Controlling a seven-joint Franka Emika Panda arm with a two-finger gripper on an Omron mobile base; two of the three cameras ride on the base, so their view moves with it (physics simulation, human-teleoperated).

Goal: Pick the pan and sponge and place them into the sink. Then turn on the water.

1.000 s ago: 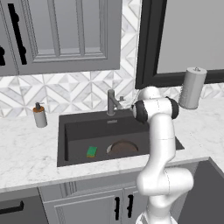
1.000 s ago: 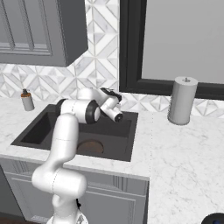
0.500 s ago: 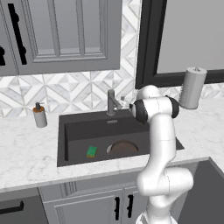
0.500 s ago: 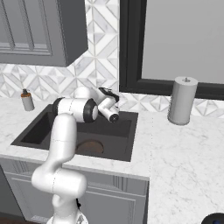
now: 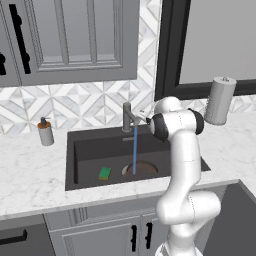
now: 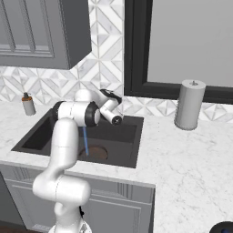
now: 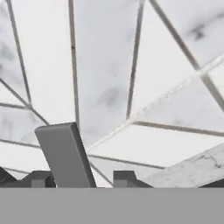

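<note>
Two dark fingertips of our gripper [image 7: 78, 179] stand slightly apart, the grey faucet lever [image 7: 65, 155] rising between them; whether they touch it, we cannot tell. Water [image 5: 135, 150] falls as a thin blue stream into the matte black sink [image 5: 90, 150], onto the round brown pan [image 5: 142, 169] beside the green sponge [image 5: 105, 173].

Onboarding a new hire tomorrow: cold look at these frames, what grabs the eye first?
The thin blue stream of water falling from the grey faucet into the black sink, landing on the pan lying over the drain area. Next, the white arm reaching across the basin, its gripper at the faucet's grey lever by the tiled backsplash. The green sponge lies on the sink floor, left of the pan.
</note>
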